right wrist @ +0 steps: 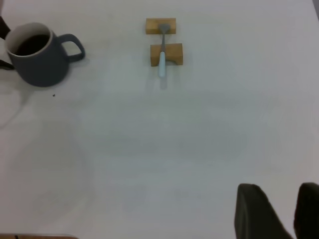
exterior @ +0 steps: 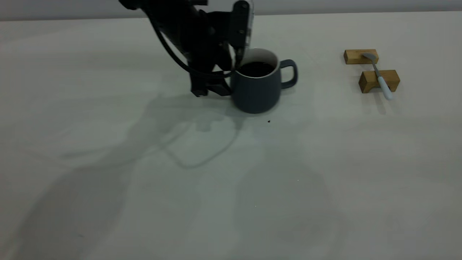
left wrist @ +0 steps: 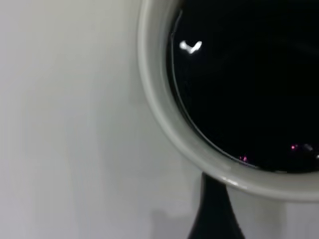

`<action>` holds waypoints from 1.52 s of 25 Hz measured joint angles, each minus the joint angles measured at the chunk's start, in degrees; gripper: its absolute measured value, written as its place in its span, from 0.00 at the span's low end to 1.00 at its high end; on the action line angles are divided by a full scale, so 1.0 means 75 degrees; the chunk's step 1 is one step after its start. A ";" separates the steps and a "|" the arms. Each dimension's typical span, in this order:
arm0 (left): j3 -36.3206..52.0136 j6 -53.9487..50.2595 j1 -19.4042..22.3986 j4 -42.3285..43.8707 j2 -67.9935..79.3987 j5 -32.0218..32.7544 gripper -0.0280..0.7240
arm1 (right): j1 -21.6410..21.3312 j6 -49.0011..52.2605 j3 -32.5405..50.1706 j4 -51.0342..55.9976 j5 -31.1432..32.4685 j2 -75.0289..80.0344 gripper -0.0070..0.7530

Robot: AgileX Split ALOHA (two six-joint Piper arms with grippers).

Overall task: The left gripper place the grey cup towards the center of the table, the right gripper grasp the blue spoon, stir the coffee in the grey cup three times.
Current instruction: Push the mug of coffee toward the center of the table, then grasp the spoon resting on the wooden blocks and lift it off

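Observation:
The grey cup (exterior: 257,90) stands on the table (exterior: 231,180) at the back middle, its handle pointing toward the spoon. Dark coffee (exterior: 257,68) fills it, and the left wrist view shows the coffee (left wrist: 249,79) close up inside the white rim (left wrist: 159,114). My left gripper (exterior: 216,86) is pressed against the cup's side opposite the handle. The blue spoon (exterior: 379,76) lies across two wooden blocks at the back right. In the right wrist view my right gripper (right wrist: 289,211) hangs open and holds nothing, far from the spoon (right wrist: 162,57) and the cup (right wrist: 40,62).
The two wooden blocks (exterior: 361,56) (exterior: 379,81) hold the spoon off the table, bowl on the far one. A tiny dark speck (exterior: 269,121) lies just in front of the cup. The left arm's cable loops beside the cup.

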 joint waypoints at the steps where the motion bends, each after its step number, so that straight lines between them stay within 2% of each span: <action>1: 0.0000 0.0000 -0.0051 0.0000 0.0009 -0.0028 0.82 | 0.0000 0.0000 0.0000 0.0000 0.0000 0.0000 0.32; 6: 0.0000 -0.0501 -0.0077 0.0022 -0.0012 0.0027 0.82 | 0.0000 0.0000 0.0000 0.0000 0.0000 0.0000 0.32; 9: 0.0000 -0.1444 0.0065 0.0554 -0.0308 0.0718 0.82 | 0.0000 0.0000 0.0000 0.0000 0.0000 0.0000 0.32; 13: 0.0000 -0.3568 0.0357 0.2051 -0.1384 0.2339 0.82 | 0.0000 0.0000 0.0000 0.0000 0.0000 0.0000 0.32; 17: 0.0000 -0.6172 0.0551 0.3517 -0.2712 0.4355 0.82 | 0.0000 0.0000 0.0000 0.0000 0.0000 0.0000 0.32; 21: 0.0000 -0.8576 0.0566 0.4369 -0.4082 0.6307 0.82 | 0.0000 0.0000 0.0000 0.0000 0.0000 0.0000 0.32; 22: 0.0000 -0.9084 0.0566 0.4467 -0.4431 0.6509 0.82 | 0.0000 0.0000 0.0000 0.0000 0.0000 0.0000 0.32; 30: 0.0399 -1.1814 0.0566 0.4610 -0.6999 0.6509 0.82 | 0.0000 0.0000 0.0000 0.0000 0.0000 0.0000 0.32; 33: 0.1129 -1.2305 0.0566 0.4610 -0.8178 0.6509 0.82 | 0.0000 0.0000 0.0000 0.0000 0.0000 0.0000 0.32; 38: 0.3026 -1.2949 0.0566 0.4603 -1.0126 0.6509 0.82 | 0.0000 0.0000 0.0000 0.0000 0.0000 0.0003 0.32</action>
